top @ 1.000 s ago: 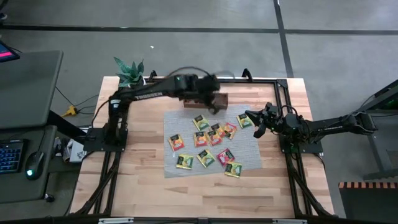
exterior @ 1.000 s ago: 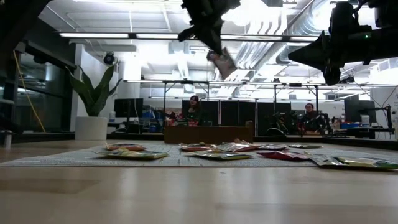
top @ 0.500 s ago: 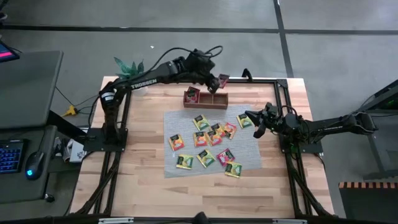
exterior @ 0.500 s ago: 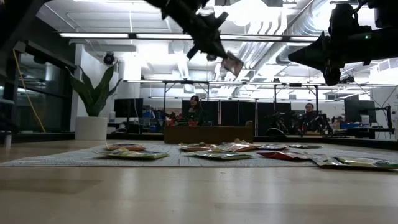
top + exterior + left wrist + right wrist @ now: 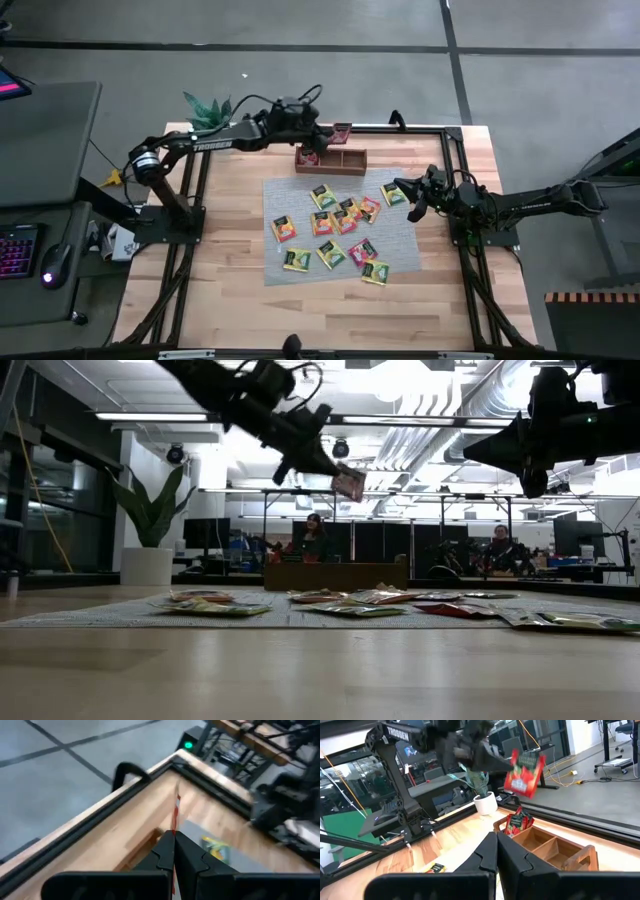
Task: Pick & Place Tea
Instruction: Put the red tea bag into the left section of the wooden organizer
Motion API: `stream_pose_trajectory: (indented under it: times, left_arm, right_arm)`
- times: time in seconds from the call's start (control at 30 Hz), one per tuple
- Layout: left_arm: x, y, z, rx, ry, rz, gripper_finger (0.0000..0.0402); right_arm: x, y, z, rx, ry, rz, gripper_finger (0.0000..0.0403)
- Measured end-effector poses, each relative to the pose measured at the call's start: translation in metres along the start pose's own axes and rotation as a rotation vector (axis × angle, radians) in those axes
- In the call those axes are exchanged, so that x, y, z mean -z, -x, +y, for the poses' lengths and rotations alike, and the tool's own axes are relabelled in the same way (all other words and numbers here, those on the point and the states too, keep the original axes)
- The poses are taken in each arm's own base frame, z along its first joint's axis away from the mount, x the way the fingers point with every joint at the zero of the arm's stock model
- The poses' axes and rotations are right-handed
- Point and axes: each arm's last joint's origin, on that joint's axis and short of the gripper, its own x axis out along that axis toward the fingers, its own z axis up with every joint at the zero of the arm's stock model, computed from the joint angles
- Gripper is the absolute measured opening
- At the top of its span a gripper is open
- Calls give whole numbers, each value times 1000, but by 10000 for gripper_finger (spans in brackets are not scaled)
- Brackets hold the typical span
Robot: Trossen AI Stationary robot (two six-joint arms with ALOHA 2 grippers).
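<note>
Here I am holding a red tea sachet [image 5: 524, 768] pinched in my left gripper [image 5: 322, 134], hanging in the air above the wooden tray [image 5: 330, 158] at the far side of the table [image 5: 230, 280]. Red sachets are already standing in the tray's end compartment. The other sachets [image 5: 335, 230] are lying scattered across the grey mat [image 5: 400, 245]. My right gripper [image 5: 413, 199] is waiting just off the mat's right edge, its fingers pressed together with nothing between them.
</note>
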Motion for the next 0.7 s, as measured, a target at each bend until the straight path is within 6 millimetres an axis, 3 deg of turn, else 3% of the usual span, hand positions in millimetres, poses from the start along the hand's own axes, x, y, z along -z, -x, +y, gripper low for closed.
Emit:
stream_pose_trajectory:
  times: [0.3, 0.5, 0.7]
  left_arm:
    - [58, 10, 32, -38, 122, -39, 0]
    - [86, 20, 52, -100, 167, -40, 0]
    - [91, 26, 66, -109, 160, -58, 0]
  right_arm:
    - [0, 0, 0, 1, 0, 0, 1]
    - [0, 0, 0, 0, 0, 0, 1]
    - [0, 0, 0, 0, 0, 0, 1]
